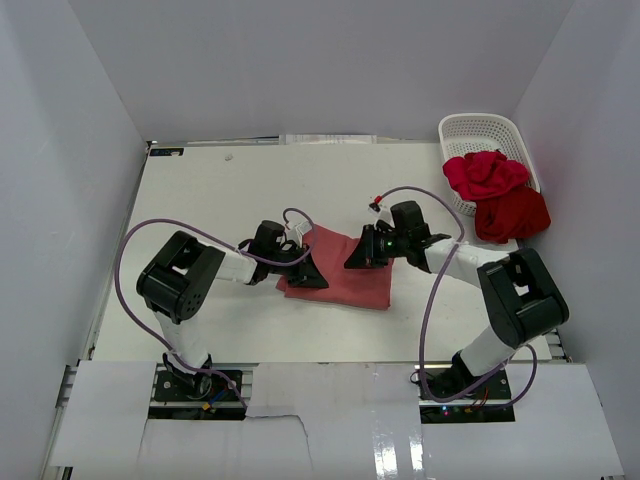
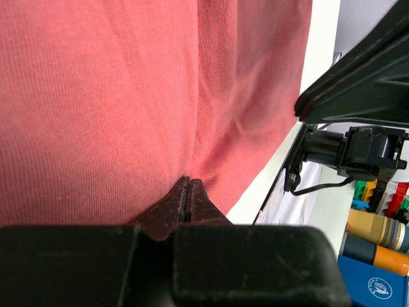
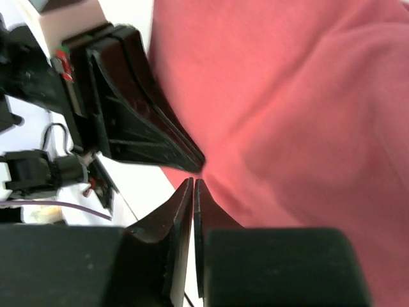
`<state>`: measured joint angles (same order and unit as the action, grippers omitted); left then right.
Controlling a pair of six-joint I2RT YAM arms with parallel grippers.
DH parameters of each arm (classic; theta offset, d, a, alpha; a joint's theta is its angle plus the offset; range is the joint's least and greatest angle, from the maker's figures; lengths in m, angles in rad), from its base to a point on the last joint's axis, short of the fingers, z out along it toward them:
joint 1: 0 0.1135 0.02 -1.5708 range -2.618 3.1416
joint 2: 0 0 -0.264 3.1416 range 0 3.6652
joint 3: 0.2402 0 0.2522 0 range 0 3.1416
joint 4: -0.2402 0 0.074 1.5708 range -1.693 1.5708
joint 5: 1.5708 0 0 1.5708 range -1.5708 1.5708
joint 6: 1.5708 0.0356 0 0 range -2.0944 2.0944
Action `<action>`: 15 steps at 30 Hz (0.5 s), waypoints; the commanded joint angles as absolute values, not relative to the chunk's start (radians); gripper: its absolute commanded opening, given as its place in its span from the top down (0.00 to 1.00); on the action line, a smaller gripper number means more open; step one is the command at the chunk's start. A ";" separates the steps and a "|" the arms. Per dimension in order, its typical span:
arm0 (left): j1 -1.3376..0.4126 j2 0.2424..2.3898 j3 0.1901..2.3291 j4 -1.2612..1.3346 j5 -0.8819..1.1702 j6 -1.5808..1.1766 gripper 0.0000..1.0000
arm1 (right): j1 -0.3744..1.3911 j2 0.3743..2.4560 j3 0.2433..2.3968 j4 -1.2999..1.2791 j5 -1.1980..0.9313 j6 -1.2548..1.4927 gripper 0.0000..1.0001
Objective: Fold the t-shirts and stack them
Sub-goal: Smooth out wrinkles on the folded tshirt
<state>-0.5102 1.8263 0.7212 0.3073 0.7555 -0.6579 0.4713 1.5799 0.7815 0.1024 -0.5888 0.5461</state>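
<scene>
A dusty salmon-red t-shirt (image 1: 345, 280) lies folded flat at the table's middle. My left gripper (image 1: 308, 272) is at its left edge; in the left wrist view its jaws (image 2: 188, 181) are shut, pinching the cloth (image 2: 128, 96), which creases toward the tips. My right gripper (image 1: 357, 253) is at the shirt's far edge; its jaws (image 3: 193, 182) are shut above the cloth, close to the left fingers (image 3: 147, 128). A bright crimson t-shirt (image 1: 485, 174) lies bunched in the white basket (image 1: 480, 128). A darker red t-shirt (image 1: 513, 214) hangs over the basket's near rim.
The basket stands at the back right corner against the white walls. Purple cables (image 1: 130, 250) loop from both arms. The right gripper's black fingers (image 2: 358, 77) show at the upper right of the left wrist view.
</scene>
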 commanded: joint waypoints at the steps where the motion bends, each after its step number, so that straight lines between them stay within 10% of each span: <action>1: -0.515 1.821 0.698 0.202 0.675 -0.603 1.00 | 0.466 1.630 0.753 0.319 -0.651 0.649 0.92; 15: -0.520 1.807 0.673 0.202 0.672 -0.594 1.00 | 0.249 1.663 0.641 0.416 -0.514 0.617 0.92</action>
